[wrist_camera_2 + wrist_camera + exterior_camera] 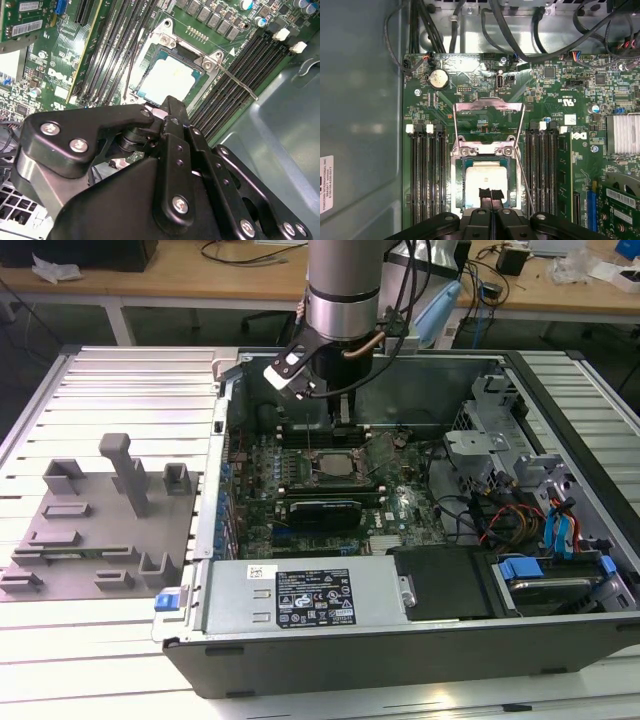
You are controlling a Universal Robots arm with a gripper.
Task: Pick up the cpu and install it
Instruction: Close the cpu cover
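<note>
Ribbed aluminium worktop [120, 390] carries an open dark-grey computer case [400, 640], its green motherboard [485, 100] facing up. Landmark is the dark square socket frame [485, 149] with its metal bracket, mid-board.

- The cpu [485, 177] [167, 77], a small flat square chip with a pale silvery-white top, lies flat inside the socket frame.
- Silvery hinged load plate [489, 106] is swung open, away from the socket frame.
- Black pincer [490, 194] [171, 107] hangs directly over the socket frame, above the cpu's near edge. Its pads [484, 193] look pressed together, gripping nothing. Contact with the chip cannot be judged.
- Black memory slots [427, 175] flank the socket frame.
- Grey moulded fixture [100, 530] sits outside the case, well apart from the socket frame.
</note>
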